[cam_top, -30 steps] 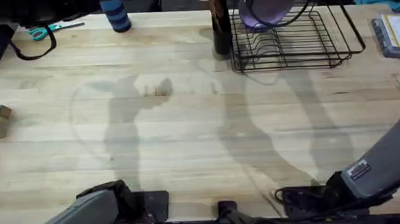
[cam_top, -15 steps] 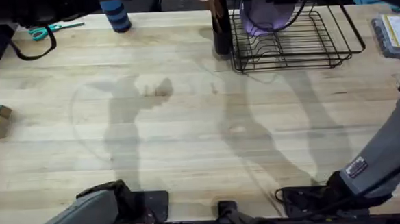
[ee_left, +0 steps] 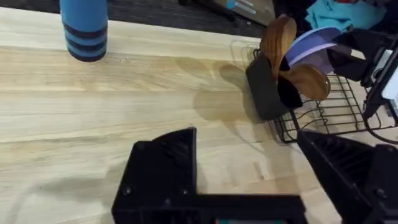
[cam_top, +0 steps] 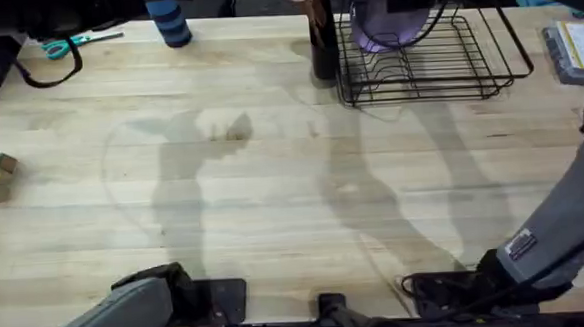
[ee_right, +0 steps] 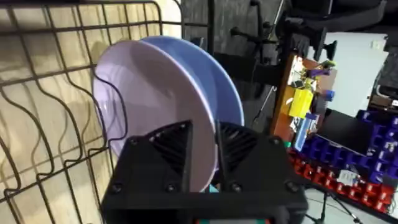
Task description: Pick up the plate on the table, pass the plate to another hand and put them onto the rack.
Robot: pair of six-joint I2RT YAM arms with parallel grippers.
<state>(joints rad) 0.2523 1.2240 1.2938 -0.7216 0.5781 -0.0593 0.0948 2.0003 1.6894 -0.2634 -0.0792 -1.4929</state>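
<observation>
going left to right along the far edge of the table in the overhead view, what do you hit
teal scissors → blue striped cup → dark utensil cup → lavender plate in the black wire rack → clear box at the table's right edge

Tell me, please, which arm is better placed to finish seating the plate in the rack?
The right: its pincer is already at the plate, letting go of it upright in the rack. The left pincer is open over the table, well short of the rack.
</observation>
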